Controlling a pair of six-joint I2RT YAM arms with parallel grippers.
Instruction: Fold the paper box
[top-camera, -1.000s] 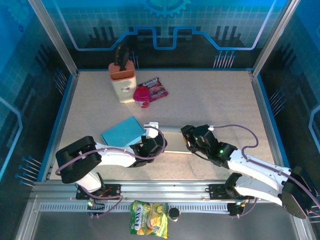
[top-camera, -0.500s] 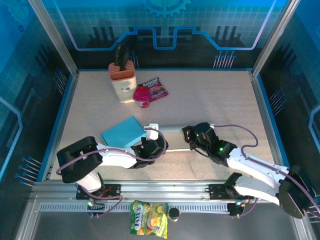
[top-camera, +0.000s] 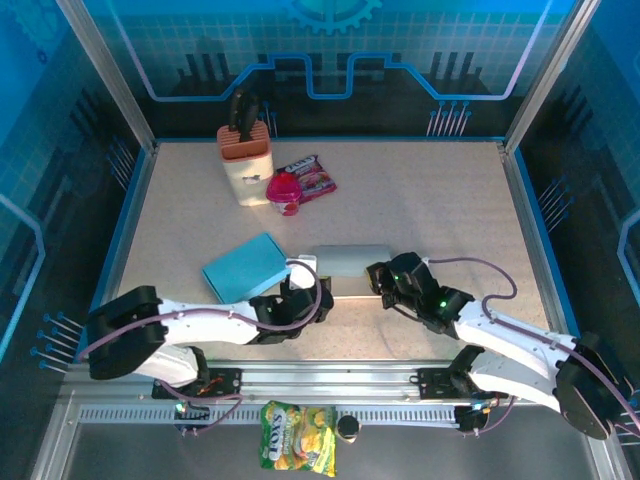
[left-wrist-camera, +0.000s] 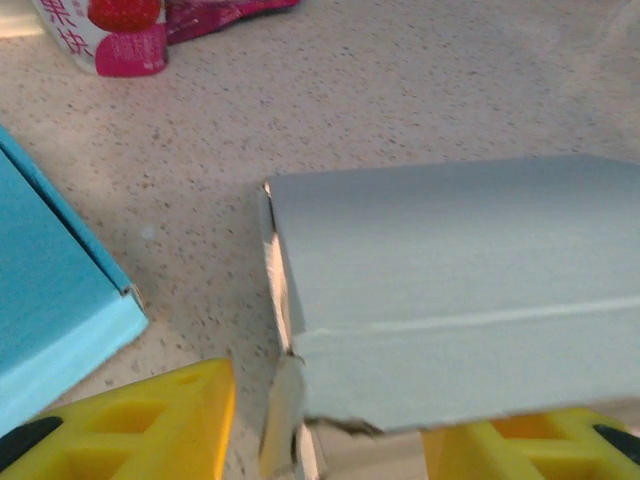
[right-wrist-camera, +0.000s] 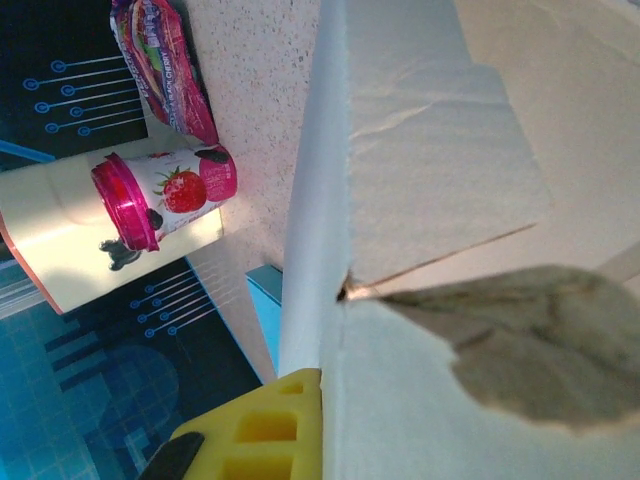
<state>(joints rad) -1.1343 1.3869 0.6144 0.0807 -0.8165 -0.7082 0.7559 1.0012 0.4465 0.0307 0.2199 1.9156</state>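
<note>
Right gripper (top-camera: 379, 283) pinched shut on paper box (top-camera: 345, 262) wall; left gripper (left-wrist-camera: 328, 430) spread open astride its other end.

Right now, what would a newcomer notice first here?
The pale grey paper box lying mid-table, left gripper open at its left end, right gripper clamped on its right end. Next, the bright teal box just left of it, and the knife block and pink strawberry cup at the far side.
</note>
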